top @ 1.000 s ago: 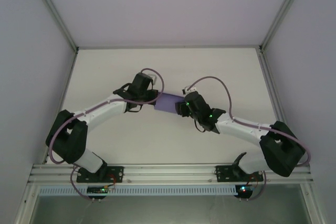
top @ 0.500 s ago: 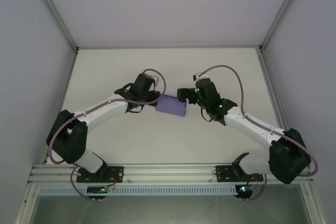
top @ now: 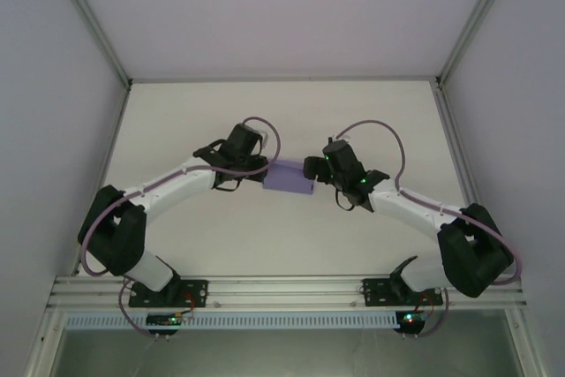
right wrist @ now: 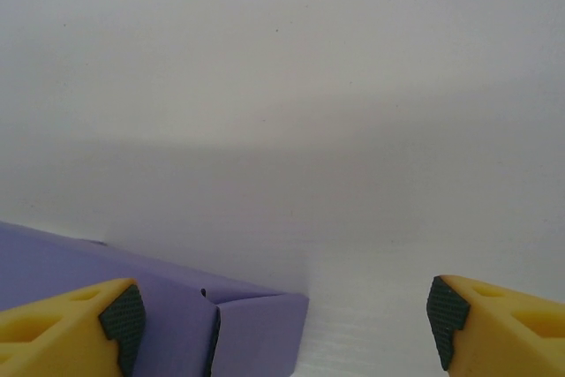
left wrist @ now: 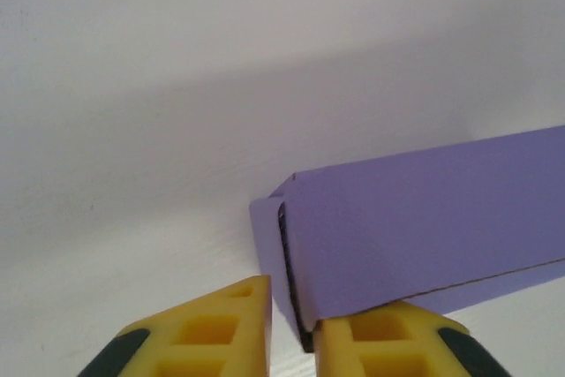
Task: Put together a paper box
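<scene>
The left hand (left wrist: 296,320) is narrow. Its yellow fingertips (left wrist: 221,315) stand just apart, with the end edge of the paper box (left wrist: 424,218) between them; I cannot tell whether they truly pinch the card. The right hand (right wrist: 282,311) is wide open and holds nothing, and the box's other end sits between its fingers, close to one of them.

The box is in the air above the middle of the counter (top: 265,236), already folded into a long, flat lavender sleeve. The step in hand looks like finishing its ends. The next move probably calls for the right hand to close squarely on that end or press its flap home while the left steadies the far end. Thin card may buckle if squeezed off-centre.

Both arms reach inward from their bases, elbows out, with their wrists facing each other across the box.
</scene>
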